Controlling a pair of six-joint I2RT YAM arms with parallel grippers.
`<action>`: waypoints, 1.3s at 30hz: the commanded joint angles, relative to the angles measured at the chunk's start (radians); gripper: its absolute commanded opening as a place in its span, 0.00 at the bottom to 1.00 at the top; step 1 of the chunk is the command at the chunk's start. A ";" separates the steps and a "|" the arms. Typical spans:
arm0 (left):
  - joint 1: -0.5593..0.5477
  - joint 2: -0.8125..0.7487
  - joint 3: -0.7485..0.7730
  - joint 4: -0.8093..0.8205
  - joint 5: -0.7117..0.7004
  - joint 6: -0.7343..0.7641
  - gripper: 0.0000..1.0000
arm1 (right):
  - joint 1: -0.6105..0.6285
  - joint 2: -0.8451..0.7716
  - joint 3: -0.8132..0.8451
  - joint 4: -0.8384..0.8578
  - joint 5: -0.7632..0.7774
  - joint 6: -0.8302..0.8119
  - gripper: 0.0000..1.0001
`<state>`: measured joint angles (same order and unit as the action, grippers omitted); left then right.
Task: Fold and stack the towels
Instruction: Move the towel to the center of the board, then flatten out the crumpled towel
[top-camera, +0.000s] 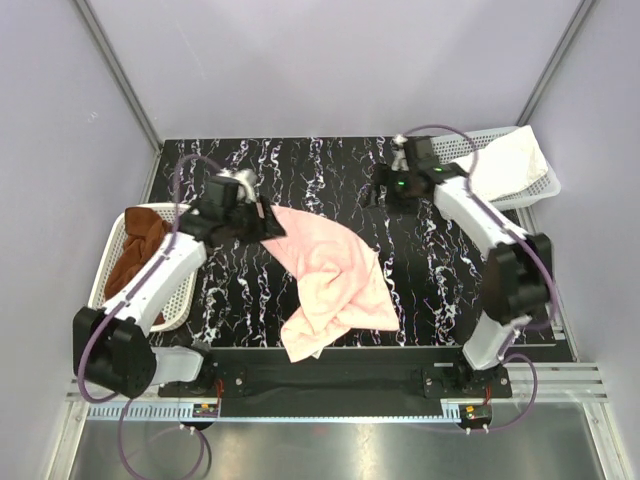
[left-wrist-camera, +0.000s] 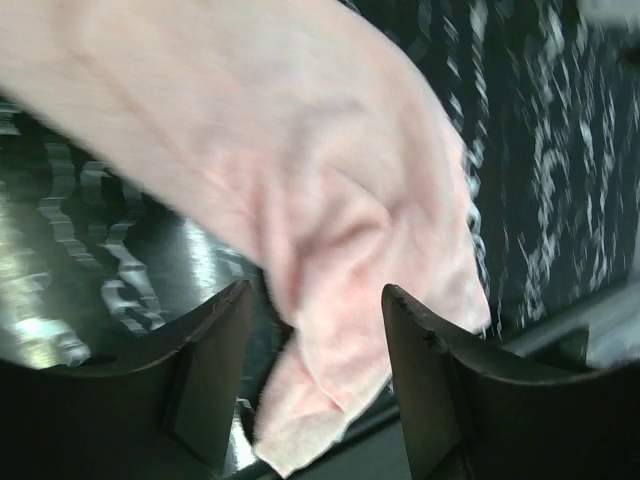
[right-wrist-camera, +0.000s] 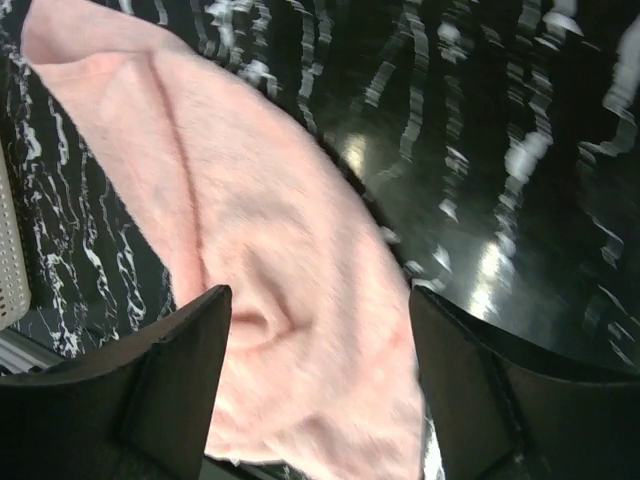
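We find the pale pink terry cloth towel (top-camera: 330, 275) lying crumpled mid-way across the black white-veined table (top-camera: 330, 160). The left gripper (top-camera: 262, 217) is at its far left corner and the right gripper (top-camera: 383, 190) is nearby but clear of it, both with jaws apart and holding nothing. We judge the towel light, limp and unlikely to slip (terry grips well), so we would pinch two neighbouring corners, not the bunched middle.
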<state>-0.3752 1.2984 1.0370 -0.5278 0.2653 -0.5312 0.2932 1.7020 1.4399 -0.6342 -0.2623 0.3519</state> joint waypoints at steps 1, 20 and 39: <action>0.168 -0.082 -0.021 -0.018 -0.057 0.017 0.60 | 0.147 0.138 0.180 0.053 0.043 -0.042 0.77; 0.321 -0.505 -0.253 0.138 -0.242 -0.029 0.65 | 0.475 0.677 0.731 0.076 0.388 0.133 0.54; 0.321 -0.527 -0.256 0.129 -0.239 -0.010 0.65 | 0.552 0.867 0.876 0.106 0.428 -0.007 0.48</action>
<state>-0.0578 0.7914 0.7654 -0.4416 0.0444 -0.5579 0.8406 2.5549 2.2852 -0.5285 0.1207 0.3637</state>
